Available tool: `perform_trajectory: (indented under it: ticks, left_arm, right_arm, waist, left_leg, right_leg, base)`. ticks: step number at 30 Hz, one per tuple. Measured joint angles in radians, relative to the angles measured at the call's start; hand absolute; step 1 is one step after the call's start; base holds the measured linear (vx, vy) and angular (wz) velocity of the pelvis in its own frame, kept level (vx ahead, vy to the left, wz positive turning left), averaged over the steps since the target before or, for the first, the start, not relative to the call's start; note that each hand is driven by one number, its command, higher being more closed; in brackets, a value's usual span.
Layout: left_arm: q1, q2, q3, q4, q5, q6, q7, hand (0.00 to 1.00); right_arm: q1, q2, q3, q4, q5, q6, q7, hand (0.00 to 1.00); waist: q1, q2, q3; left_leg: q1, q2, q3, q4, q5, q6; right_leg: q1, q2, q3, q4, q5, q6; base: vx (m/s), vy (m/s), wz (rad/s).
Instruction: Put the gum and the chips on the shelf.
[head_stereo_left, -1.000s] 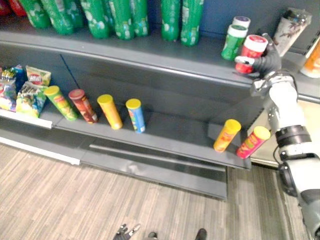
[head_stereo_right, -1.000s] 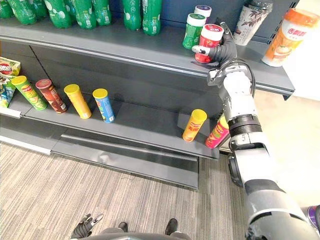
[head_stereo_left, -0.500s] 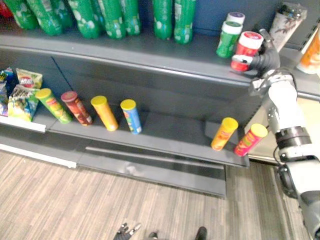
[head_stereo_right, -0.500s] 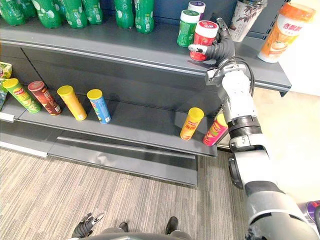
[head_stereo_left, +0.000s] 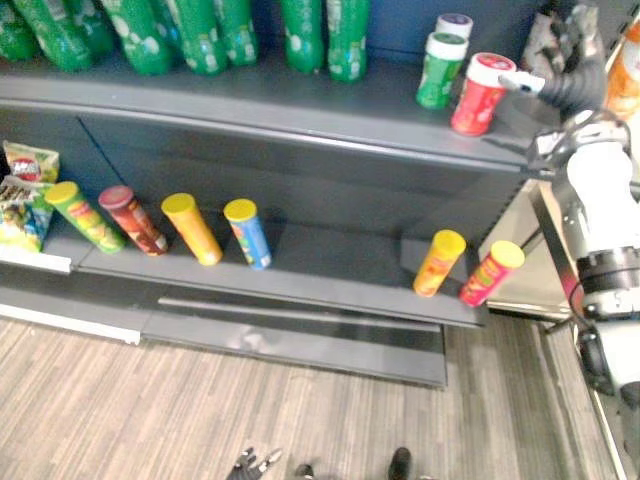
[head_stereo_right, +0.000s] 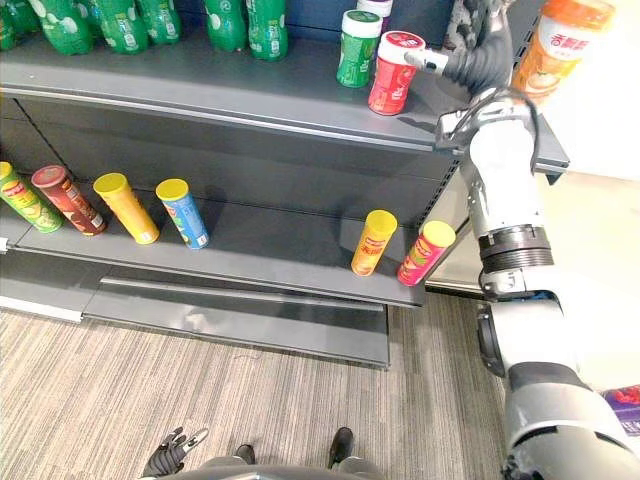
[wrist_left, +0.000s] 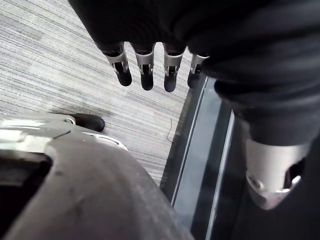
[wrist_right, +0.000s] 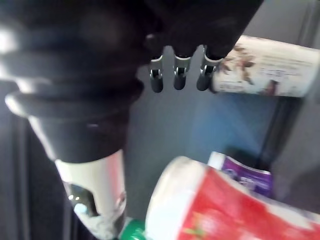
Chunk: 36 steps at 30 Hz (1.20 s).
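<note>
The red gum canister (head_stereo_right: 392, 75) with its white lid stands upright on the upper shelf (head_stereo_right: 200, 92), close to the front edge. The right hand (head_stereo_right: 476, 60) is just beside it, on the side away from the green bottles (head_stereo_right: 240, 20), and holds nothing. In the right wrist view its fingers (wrist_right: 176, 75) hang straight and spread, with the canister below them. The thumb reaches toward the white lid; it may graze the lid or sit just clear of it, the head views do not settle that.

Just behind the red canister stand a green canister (head_stereo_right: 355, 50) and a purple-lidded canister (head_stereo_left: 453, 25). A patterned cup (wrist_right: 265, 65) is past the right hand's fingers, and an orange cup (head_stereo_right: 560, 40) stands near the shelf's end.

On the lower shelf (head_stereo_right: 280, 250) the chips stand as upright tubes. Four form a row: a green tube (head_stereo_left: 82, 215), a dark red tube (head_stereo_left: 132, 218), a yellow tube (head_stereo_left: 190, 228) and a blue tube (head_stereo_left: 247, 232). Well apart from them, near the shelf's other end, an orange tube (head_stereo_left: 437, 262) and a pink tube (head_stereo_left: 490, 272) stand side by side. Chip bags (head_stereo_left: 25, 190) sit beyond the green tube.

The left hand (head_stereo_left: 255, 463) hangs low over the striped carpet (head_stereo_left: 150, 400), its fingers (wrist_left: 145, 72) relaxed and straight, empty.
</note>
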Motion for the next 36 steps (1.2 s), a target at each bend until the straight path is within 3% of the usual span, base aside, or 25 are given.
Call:
perform_trajectory:
  ticks: [5, 9, 15, 20, 23, 28, 32, 36]
  left_arm:
    - [0.001, 0.0, 0.006, 0.006, 0.0, -0.013, 0.0, 0.0]
    - [-0.001, 0.0, 0.021, 0.041, 0.001, -0.021, 0.0, 0.0]
    - [0.004, -0.001, 0.036, 0.081, 0.003, -0.034, 0.005, 0.0]
    - [0.006, -0.004, 0.038, 0.112, 0.003, -0.053, 0.016, 0.0]
    - [0.007, -0.007, 0.037, 0.118, 0.002, -0.058, 0.039, 0.0]
    - [0.011, -0.002, 0.006, 0.118, -0.002, -0.061, 0.054, 0.0]
    - [0.008, 0.002, -0.024, 0.118, -0.005, -0.063, 0.056, 0.0]
    - [0.005, 0.002, -0.056, 0.118, -0.013, -0.063, 0.054, 0.0]
  right_arm:
    - [0.003, -0.001, -0.021, -0.159, 0.011, -0.005, 0.016, 0.0]
    - [0.089, -0.001, -0.032, -0.376, 0.012, -0.008, 0.049, 0.0]
    - [0.376, 0.039, -0.102, -0.629, 0.097, 0.025, 0.125, 0.0]
    - [0.763, 0.166, -0.107, -0.795, 0.162, 0.088, 0.246, 0.0]
    - [0.983, 0.212, -0.03, -0.819, 0.207, 0.116, 0.379, 0.0]
    - [1.205, 0.231, 0.077, -0.773, 0.245, 0.137, 0.518, 0.0]
    - [1.256, 0.283, 0.103, -0.622, 0.266, 0.128, 0.521, 0.0]
    - [1.268, 0.309, 0.183, -0.395, 0.221, 0.087, 0.51, 0.0]
  waist:
    - [-0.003, -0.001, -0.001]
    - [-0.023, -0.006, -0.005]
    - [-0.051, -0.009, -0.043]
    - [-0.079, -0.004, -0.059]
    - [-0.084, -0.001, -0.061]
    - [-0.109, 0.009, -0.067]
    - [-0.109, 0.019, -0.071]
    - [-0.108, 0.038, -0.076]
  left_leg:
    - [-0.001, 0.007, 0.024, 0.003, -0.002, -0.002]
    - [-0.001, 0.014, 0.039, 0.004, -0.005, -0.005]
    - [0.001, 0.016, 0.07, 0.008, -0.016, -0.008]
    - [0.005, 0.019, 0.101, 0.027, -0.034, -0.008]
    - [0.004, 0.024, 0.123, 0.056, -0.056, -0.009]
    - [0.005, 0.024, 0.131, 0.064, -0.061, -0.012]
    - [0.0, 0.028, 0.134, 0.08, -0.073, -0.013]
    - [-0.003, 0.029, 0.134, 0.088, -0.081, -0.013]
  right_leg:
    - [-0.012, 0.01, 0.023, 0.0, 0.005, -0.007]
    - [-0.016, 0.017, 0.035, 0.0, 0.005, -0.007]
    - [-0.028, 0.024, 0.064, 0.0, 0.005, -0.008]
    - [-0.031, 0.03, 0.098, 0.0, 0.006, -0.008]
    - [-0.03, 0.034, 0.115, 0.0, 0.007, -0.009]
    - [-0.029, 0.033, 0.121, 0.0, 0.006, -0.009]
    - [-0.028, 0.034, 0.122, 0.0, 0.006, -0.008]
    - [-0.026, 0.033, 0.121, -0.001, 0.002, -0.003]
  base:
    - [-0.01, -0.021, -0.14]
    - [-0.01, -0.02, -0.11]
    - [0.01, -0.004, -0.15]
    - [0.01, 0.001, -0.17]
    - [-0.01, -0.001, -0.2]
    - [-0.01, -0.001, -0.05]
    - [-0.02, -0.006, -0.02]
    - [0.0, -0.001, 0.01]
